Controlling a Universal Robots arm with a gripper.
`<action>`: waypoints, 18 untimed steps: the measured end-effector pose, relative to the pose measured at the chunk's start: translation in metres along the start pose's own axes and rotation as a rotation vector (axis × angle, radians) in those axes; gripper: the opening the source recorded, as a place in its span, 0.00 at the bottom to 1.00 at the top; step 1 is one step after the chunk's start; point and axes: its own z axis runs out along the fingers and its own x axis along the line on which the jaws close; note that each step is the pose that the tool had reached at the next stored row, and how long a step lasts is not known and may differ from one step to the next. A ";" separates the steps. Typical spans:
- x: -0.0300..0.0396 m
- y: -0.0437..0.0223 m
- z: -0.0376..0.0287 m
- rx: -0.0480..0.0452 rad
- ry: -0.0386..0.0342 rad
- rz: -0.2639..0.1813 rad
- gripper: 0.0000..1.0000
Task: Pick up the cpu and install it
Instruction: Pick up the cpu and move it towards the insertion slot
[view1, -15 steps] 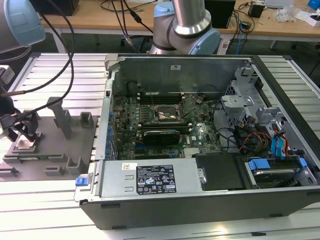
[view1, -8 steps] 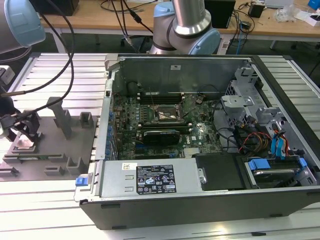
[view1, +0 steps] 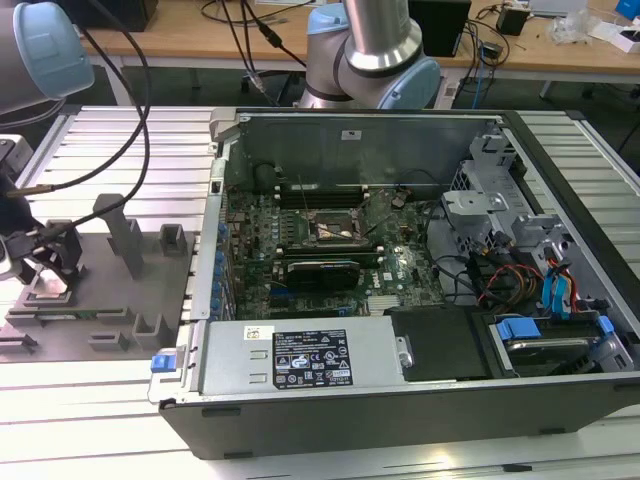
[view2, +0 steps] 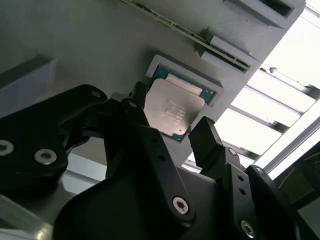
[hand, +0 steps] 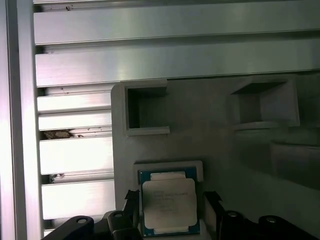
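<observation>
- Gripper (view1: 45, 262) is hanging low at the exterior view's far left, over the outer end of the grey holder plate (view1: 150, 295), which is lying on the slatted metal table (view1: 120, 140).
- Right under it, the cpu (view1: 48, 291) is sitting flat in a square pocket of that plate with its pale metal top facing up. It is well apart from the computer case (view1: 400, 415).
- In both wrist views I am watching the cpu (hand: 169, 202) (view2: 172, 112) lying between the two black fingers (hand: 131, 201) (view2: 207, 137), one on each side.
- In the first wrist view a thin gap is showing between each fingertip and the chip's edge, so I am reading the tool as released and grasping nothing.
- Moving right along the plate, grey posts (view1: 125, 238) and small blocks (view1: 172, 240) are standing upright on it.
- Just beside the plate's right end, the case is lying on its side with its cover off.
- Inside it, the green board (view1: 395, 265) is lying flat, and the dark square socket (view1: 335, 228) is sitting near the board's middle.
- Behind the case, the arm (view1: 378, 40) is rising out of the top of the exterior view.
- At the exterior view's right, drive cages with blue tabs (view1: 522, 330) and coloured cables (view1: 500, 275) are filling that end of the case.
</observation>
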 end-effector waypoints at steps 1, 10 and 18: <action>0.0001 0.0001 0.0000 0.0000 0.0000 0.000 0.62; 0.0002 -0.0002 0.0055 0.0076 0.0005 -0.010 0.69; 0.0002 0.0000 0.0091 0.0070 0.0014 -0.039 0.69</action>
